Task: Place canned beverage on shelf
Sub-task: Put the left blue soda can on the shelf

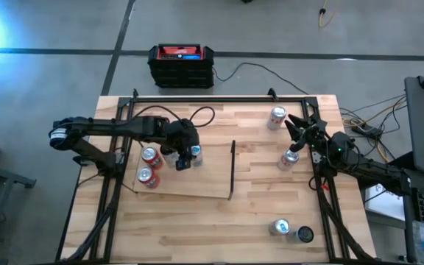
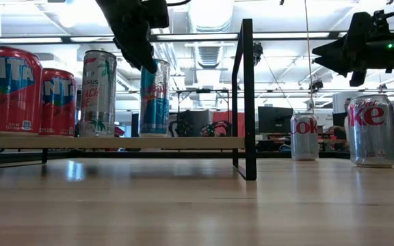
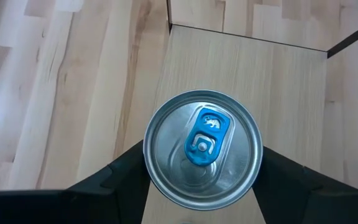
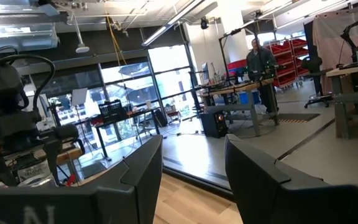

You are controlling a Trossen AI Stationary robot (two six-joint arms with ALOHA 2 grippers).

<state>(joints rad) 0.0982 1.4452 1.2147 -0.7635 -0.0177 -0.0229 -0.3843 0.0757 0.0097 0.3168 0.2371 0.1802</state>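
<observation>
The shelf (image 1: 197, 180) is a pale board with a black upright bar (image 1: 232, 171) on its right edge; it also shows in the low view (image 2: 115, 142). Two red cans (image 1: 149, 166), a silver slim can (image 2: 99, 92) and a blue slim can (image 2: 155, 97) stand on it. My left gripper (image 1: 186, 153) is above the board, shut on the blue can (image 3: 202, 148). My right gripper (image 1: 297, 131) hangs open and empty over the table's right side, above a silver Diet Coke can (image 1: 289, 158). My left gripper holds the blue can's upper wall just under the rim (image 3: 146, 163), pinched between its two fingers (image 3: 120, 174), one on each side. The fingers come from above, pointing down. The can is upright with its bottom (image 2: 154, 132) at the shelf board.
A Coke can (image 1: 277, 116) stands at the table's far right. Two more cans (image 1: 280, 227) (image 1: 304, 234) are near the front right corner. A black and red box (image 1: 181, 65) sits on the floor beyond the far edge. The board's right third is bare.
</observation>
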